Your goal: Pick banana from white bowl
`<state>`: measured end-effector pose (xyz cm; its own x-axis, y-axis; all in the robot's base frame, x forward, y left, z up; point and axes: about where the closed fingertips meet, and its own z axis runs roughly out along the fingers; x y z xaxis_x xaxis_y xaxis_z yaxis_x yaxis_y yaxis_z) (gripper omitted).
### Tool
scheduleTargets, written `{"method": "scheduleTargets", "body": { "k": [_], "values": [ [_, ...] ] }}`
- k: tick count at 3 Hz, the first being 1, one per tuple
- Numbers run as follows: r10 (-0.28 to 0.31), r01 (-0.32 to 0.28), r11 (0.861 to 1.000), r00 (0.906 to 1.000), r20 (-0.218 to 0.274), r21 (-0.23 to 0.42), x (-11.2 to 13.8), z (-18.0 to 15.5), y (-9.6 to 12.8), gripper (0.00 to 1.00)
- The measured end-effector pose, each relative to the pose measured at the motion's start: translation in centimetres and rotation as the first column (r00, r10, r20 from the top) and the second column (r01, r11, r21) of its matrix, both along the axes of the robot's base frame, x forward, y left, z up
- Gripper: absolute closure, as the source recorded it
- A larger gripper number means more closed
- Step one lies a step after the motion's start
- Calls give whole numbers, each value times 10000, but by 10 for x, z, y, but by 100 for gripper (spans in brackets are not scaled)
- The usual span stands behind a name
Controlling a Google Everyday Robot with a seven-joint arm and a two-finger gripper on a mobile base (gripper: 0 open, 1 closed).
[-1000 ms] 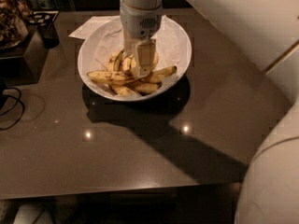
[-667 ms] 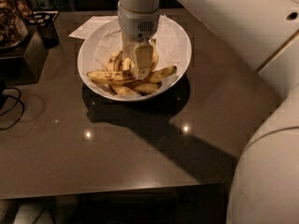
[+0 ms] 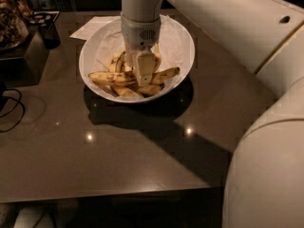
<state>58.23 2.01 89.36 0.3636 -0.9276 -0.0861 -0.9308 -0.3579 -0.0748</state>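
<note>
The white bowl (image 3: 183, 34), wide and lined with crinkled white paper, stands at the back middle of the dark table. Several yellow speckled bananas lie in its near half. The longest banana (image 3: 110, 78) lies across the bowl's left front, its right end hidden behind the gripper. My gripper (image 3: 144, 79) reaches straight down into the bowl, its tip down among the bananas at the pile's middle. Another banana (image 3: 166, 74) sticks out to the right of the gripper.
A dark brown table (image 3: 118, 151) carries the bowl. A sheet of paper (image 3: 92, 27) lies behind the bowl at the left. A dark holder (image 3: 47, 27) and clutter stand at the back left. A black cable (image 3: 12, 108) loops at the left edge. My white arm (image 3: 266, 103) fills the right side.
The gripper has stayed down in the bowl among the bananas, with hardly any shift. The bananas lie as before.
</note>
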Motion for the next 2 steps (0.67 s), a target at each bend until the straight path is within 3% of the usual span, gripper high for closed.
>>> {"method": "scheduleTargets", "body": {
  "k": [2],
  "values": [
    [-132, 127, 9998, 9991, -412, -125, 0, -19, -3, 50]
  ]
}}
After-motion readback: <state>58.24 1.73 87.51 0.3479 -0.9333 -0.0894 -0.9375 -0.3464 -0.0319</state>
